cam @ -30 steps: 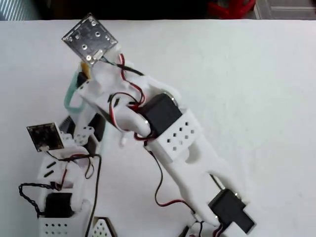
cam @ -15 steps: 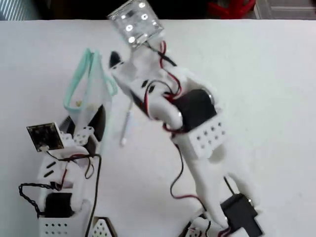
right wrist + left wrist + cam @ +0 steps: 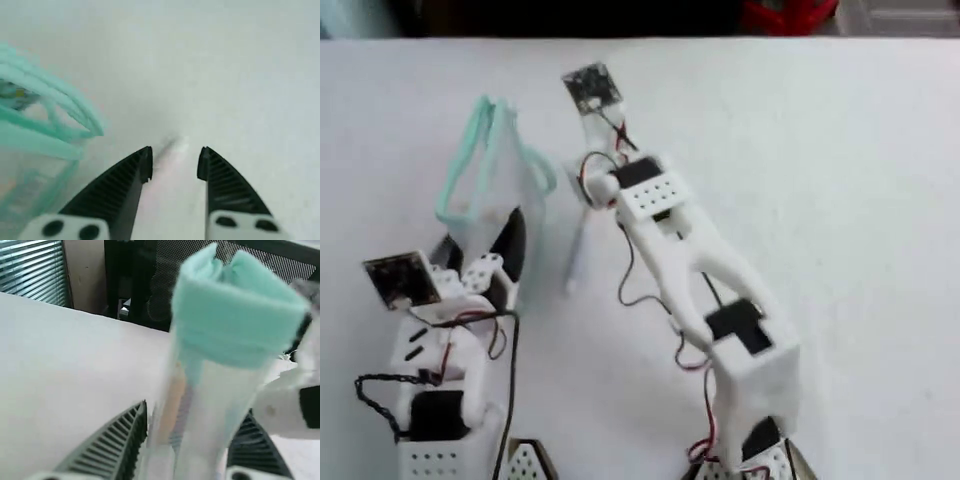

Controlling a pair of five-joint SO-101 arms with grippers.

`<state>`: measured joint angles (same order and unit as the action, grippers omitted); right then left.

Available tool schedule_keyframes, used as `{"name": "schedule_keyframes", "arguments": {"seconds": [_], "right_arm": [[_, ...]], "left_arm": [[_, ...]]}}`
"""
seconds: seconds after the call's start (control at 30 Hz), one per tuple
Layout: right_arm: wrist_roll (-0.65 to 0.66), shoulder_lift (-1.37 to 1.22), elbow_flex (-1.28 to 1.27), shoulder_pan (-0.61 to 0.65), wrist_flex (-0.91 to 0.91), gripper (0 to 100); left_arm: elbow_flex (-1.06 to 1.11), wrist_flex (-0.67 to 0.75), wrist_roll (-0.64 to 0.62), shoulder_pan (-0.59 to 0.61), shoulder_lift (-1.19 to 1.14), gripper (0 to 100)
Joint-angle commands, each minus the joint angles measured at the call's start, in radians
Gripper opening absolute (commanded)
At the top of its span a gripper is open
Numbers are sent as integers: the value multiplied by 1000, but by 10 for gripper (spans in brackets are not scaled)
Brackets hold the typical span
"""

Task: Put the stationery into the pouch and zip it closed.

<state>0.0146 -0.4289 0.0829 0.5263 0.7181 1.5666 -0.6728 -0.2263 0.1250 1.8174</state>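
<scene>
On the worktop (image 3: pixel 820 150), just beside the pouch (image 3: pixel 495 170), a pen (image 3: pixel 578 245) is seen lying below the right end effector (image 3: pixel 174 162), whose fingers are parted. The pouch is held upright, clamped by the left end effector (image 3: pixel 480 238).

A white table (image 3: pixel 880 150), window blinds (image 3: pixel 30 267) and a red object (image 3: pixel 785 18) behind.

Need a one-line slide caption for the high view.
Left gripper holds the clear, teal-rimmed pouch; the open right gripper hangs over a white pen lying beside it on the table.
</scene>
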Motion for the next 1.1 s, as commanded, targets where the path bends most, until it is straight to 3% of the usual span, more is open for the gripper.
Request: {"name": "schedule_keyframes", "arguments": {"seconds": [0.0, 0.37, 0.5, 0.63, 0.87, 1.07], "right_arm": [[-23, -108, 120, 4, 44, 144], [-21, -461, 626, 36, 420, 139], [-18, -558, 795, 25, 527, 5], [-17, -624, 928, 7, 630, 12], [-17, -573, 1329, -70, 986, 18], [60, -384, 1591, -77, 1009, 18]], "left_arm": [[-6, 48, -8, 16, 7, 255], [17, 57, -6, -15, 7, 255], [20, 57, -6, -15, 7, 255], [21, 54, -6, -15, 7, 255], [15, 55, -8, -15, 7, 255], [20, 55, -8, -15, 7, 255]]}}
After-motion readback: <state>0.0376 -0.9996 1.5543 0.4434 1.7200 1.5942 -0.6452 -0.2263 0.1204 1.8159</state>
